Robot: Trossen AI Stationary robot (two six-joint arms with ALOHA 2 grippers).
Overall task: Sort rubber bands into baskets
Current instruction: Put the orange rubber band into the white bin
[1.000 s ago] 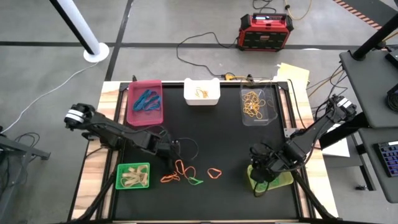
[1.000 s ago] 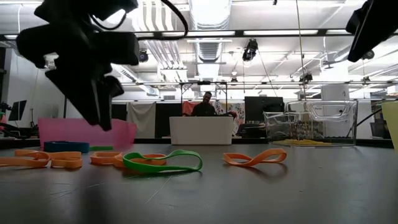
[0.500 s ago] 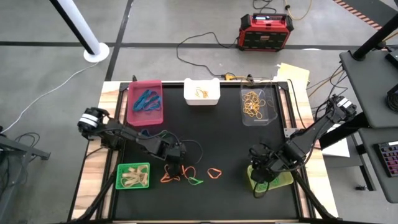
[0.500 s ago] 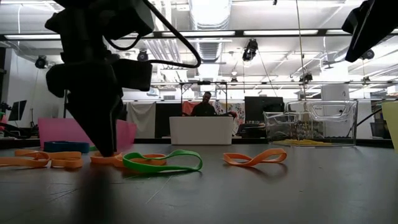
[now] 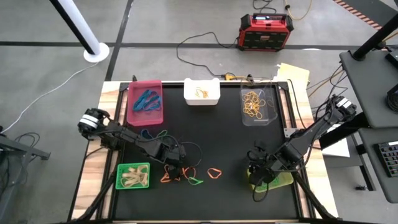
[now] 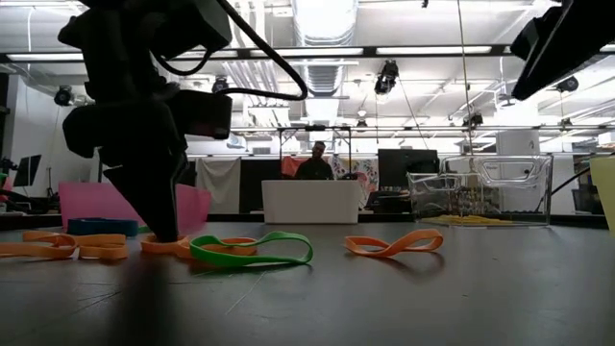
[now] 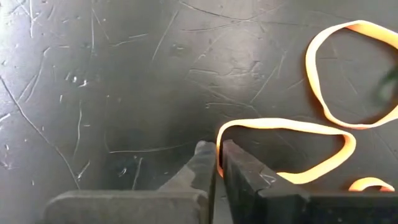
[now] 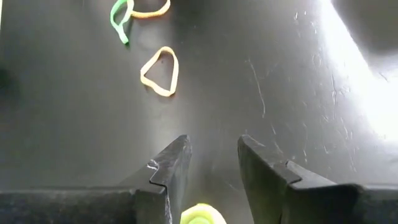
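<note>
Several orange rubber bands [image 5: 169,177] and a green one [image 5: 194,181] lie loose on the black mat, with another orange loop [image 5: 214,172] to their right. My left gripper [image 5: 177,168] points steeply down among them, shut on an orange band [image 7: 311,134]. The baskets stand around the mat: magenta [image 5: 145,102], white [image 5: 201,91], clear [image 5: 259,106], bright green [image 5: 133,176] and yellow-green [image 5: 278,181]. My right gripper [image 8: 213,158] hangs open over the yellow-green basket's left edge. A yellow-green bit [image 8: 202,214] shows far back between its fingers. My left gripper pinches the orange band at the bend at one end of its loop [image 7: 219,135], between its two fingertips. The fingers come from above, pointing steeply down, with their tips at the mat. The remainder of the band lies slack on the mat.
A black cable loops over the mat beside my left arm [image 5: 189,148]. A red-and-black box [image 5: 265,32] stands on the floor beyond the table. Bare mat lies in the middle, between the baskets and the loose bands.
My left gripper has come down and toward the table's near edge, onto the cluster of orange bands. It has rolled a little and shut on one band. The bands lie where they were.
</note>
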